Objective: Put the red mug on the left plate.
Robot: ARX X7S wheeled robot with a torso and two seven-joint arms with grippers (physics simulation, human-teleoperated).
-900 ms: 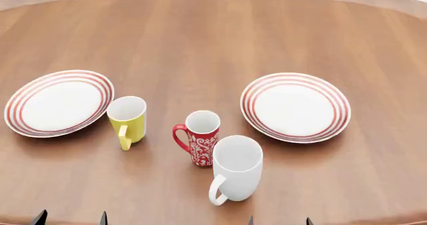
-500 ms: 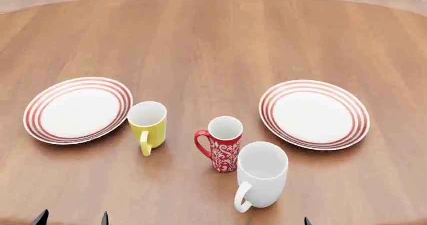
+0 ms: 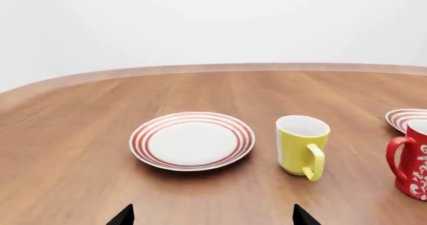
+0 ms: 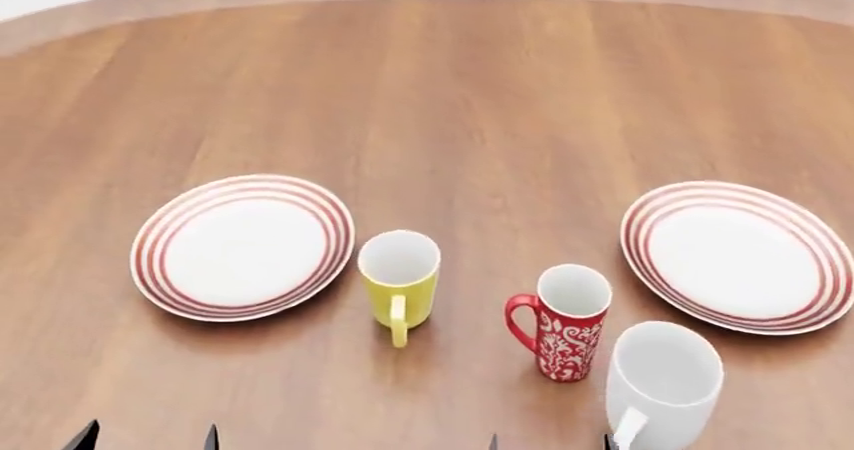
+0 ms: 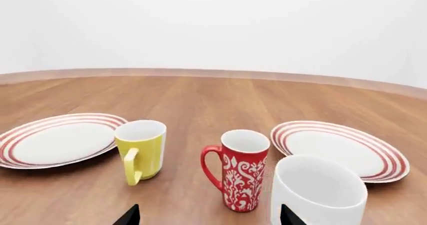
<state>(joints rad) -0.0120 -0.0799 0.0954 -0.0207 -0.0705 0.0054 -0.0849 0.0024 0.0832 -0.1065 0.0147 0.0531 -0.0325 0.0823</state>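
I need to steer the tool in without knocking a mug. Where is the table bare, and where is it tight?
Bare wood: the far half of the table beyond both plates, and the stretch between the yellow mug and red mug. The left plate is empty. Tight: the red mug beside the white mug, near the right plate.

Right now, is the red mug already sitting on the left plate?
No, the red mug stands on the bare table, with the yellow mug between it and the left plate, which has nothing on it.
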